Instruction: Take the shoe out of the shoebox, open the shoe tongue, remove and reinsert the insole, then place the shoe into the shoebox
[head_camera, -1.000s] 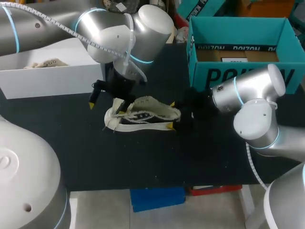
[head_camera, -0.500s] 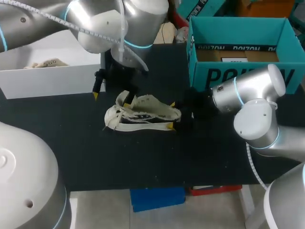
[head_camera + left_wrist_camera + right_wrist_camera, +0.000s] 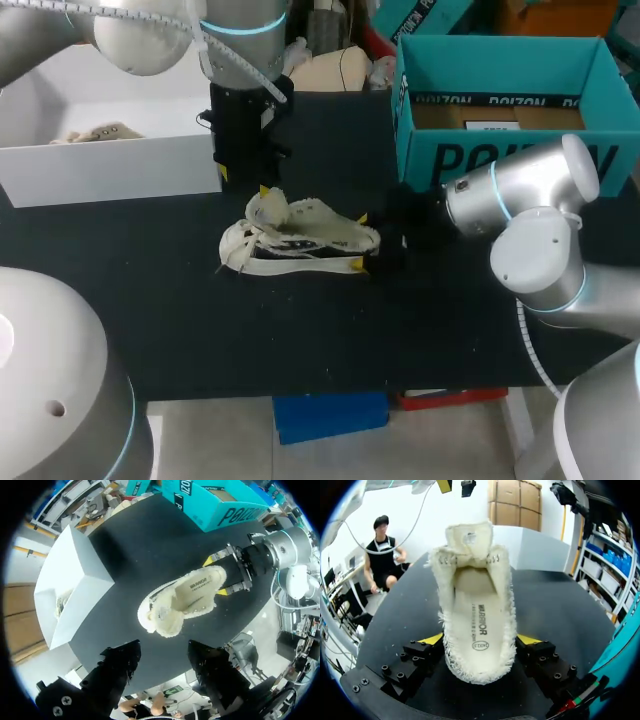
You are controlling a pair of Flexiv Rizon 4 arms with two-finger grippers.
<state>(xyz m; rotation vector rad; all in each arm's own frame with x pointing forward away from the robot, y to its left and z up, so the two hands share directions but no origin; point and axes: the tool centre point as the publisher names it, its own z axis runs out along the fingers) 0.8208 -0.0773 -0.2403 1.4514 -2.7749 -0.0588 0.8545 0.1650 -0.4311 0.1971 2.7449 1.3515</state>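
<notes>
A cream fleecy shoe (image 3: 305, 238) stands upright on the black table, toe toward the white box. My right gripper (image 3: 360, 241) is shut on its heel, one yellow-tipped finger on each side, as the right wrist view (image 3: 480, 640) shows. There the tongue (image 3: 469, 537) stands up and the insole (image 3: 481, 625) lies inside the shoe (image 3: 470, 580). My left gripper (image 3: 242, 180) hangs open above and behind the toe, touching nothing. In its own view the dark fingers (image 3: 117, 662) stand apart over the shoe (image 3: 185, 597). The teal shoebox (image 3: 500, 150) stands at the back right.
A white open box (image 3: 110, 165) with a beige item (image 3: 98, 132) inside stands at the back left, close behind my left gripper. The teal shoebox (image 3: 215, 507) sits just behind my right arm. Bare black tabletop (image 3: 300, 330) lies in front of the shoe.
My left gripper has lifted off the shoe's toe and drawn back toward the white box, its fingers coming closer together. The right gripper and the shoe have stayed put.
</notes>
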